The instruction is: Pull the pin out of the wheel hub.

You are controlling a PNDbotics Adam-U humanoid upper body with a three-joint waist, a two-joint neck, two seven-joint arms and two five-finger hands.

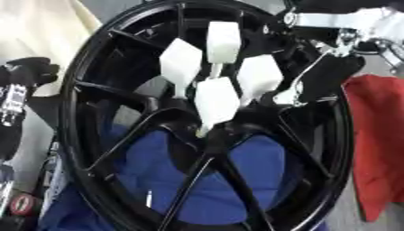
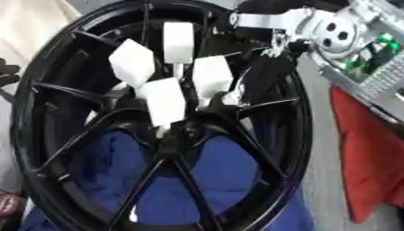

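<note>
1. A black wheel (image 1: 79, 113) with thin spokes fills nearly the whole frame, standing tilted, its rim running from the top centre down to the lower edge.
2. A blue cloth (image 1: 260, 167) shows through the lower spokes, and a red cloth (image 1: 378, 135) lies at the right edge, outside the rim.
3. The right arm comes in from the upper right corner, silver joints at the wrist, and reaches across the rim toward the wheel's middle.
4. White cube-topped pieces spread over the centre of the frame, pointing up and fanned apart around the hub (image 1: 217, 135).
5. The lowest white piece stands right at the hub, where the spokes meet; the pin itself cannot be made out, nor whether the fingertips pinch it.
6. At the left edge, mid-height, a dark shape may be the left hand (image 1: 28, 72); its fingers cannot be judged.
</note>
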